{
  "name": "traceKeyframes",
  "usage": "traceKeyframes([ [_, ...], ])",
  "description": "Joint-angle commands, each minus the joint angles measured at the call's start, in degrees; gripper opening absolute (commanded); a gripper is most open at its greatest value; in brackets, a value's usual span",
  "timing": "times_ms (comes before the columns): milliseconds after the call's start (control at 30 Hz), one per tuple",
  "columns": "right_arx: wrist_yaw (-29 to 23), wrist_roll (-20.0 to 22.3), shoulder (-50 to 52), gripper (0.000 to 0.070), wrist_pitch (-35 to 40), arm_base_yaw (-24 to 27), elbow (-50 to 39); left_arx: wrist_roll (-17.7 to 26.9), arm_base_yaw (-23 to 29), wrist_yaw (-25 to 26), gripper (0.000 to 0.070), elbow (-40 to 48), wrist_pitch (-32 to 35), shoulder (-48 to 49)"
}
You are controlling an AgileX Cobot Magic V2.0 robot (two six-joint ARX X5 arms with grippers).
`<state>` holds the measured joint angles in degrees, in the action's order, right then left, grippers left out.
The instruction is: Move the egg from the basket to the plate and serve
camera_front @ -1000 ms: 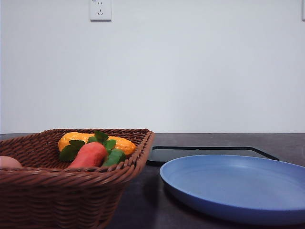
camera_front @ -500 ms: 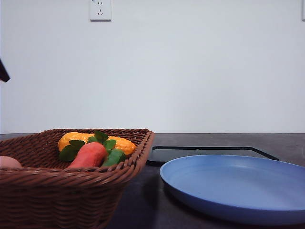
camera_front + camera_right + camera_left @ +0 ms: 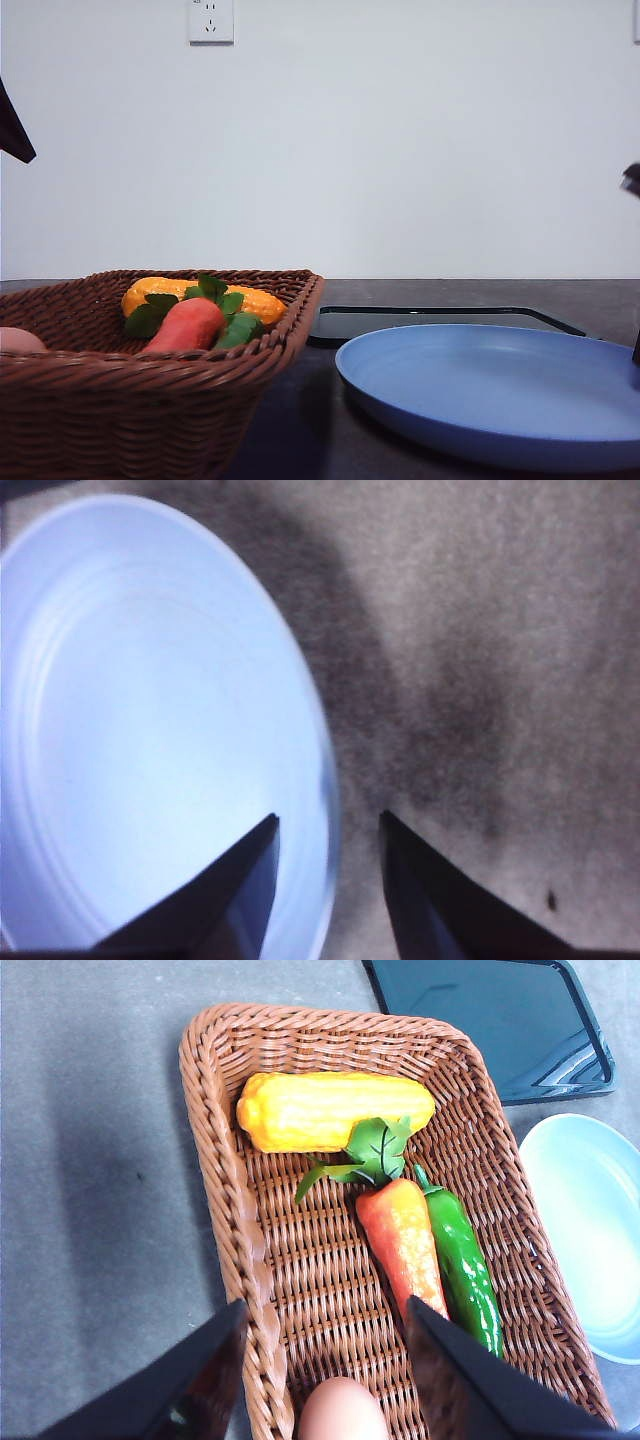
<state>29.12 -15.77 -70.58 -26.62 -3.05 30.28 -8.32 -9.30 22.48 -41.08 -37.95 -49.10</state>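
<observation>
Low front view; wrist views overhead, sharing plate (image 3: 150,730).

The basket (image 3: 250,1260) under the left gripper (image 3: 325,1380) is brown woven wicker with a rough braided rim, and the egg (image 3: 342,1412) sitting right between its dark matte fingers (image 3: 205,1370) looks smooth and matte pinkish. Further out from that gripper the corn (image 3: 330,1110) is bumpy, plasticky yellow, the carrot (image 3: 403,1240) and green pepper (image 3: 463,1270) are smooth with a slight sheen, and the black tray (image 3: 490,1025) is glossy and reflective. Between the right gripper's (image 3: 330,880) fingers, the plate (image 3: 150,730) rim is plain smooth light blue, matte-ish, and the table (image 3: 500,680) beside it is a dull, grainy dark grey.
</observation>
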Motion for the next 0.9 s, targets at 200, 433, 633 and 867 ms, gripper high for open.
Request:
traceKeyframes([
  [200, 3.8, 0.8, -3.6, 0.0075, 2.3, -0.3, 0.8, 0.5, -0.2, 0.2, 0.0323, -0.7, 0.3, -0.4],
  [433, 3.8, 0.7, -3.4, 0.0, 2.4, -0.2, 0.8, 0.5, -0.2, 0.2, 0.0323, -0.7, 0.3, -0.4],
  [633, 3.8, 0.1, -0.8, 0.0, 2.4, -0.1, 0.9, 0.5, -0.2, 0.3, 0.0381, -0.7, 0.2, -0.4],
  [867, 3.7, -1.3, 6.8, 0.0, 1.4, 1.2, 0.9, -1.3, -4.4, 0.2, 0.0433, -1.3, -2.5, -0.4],
])
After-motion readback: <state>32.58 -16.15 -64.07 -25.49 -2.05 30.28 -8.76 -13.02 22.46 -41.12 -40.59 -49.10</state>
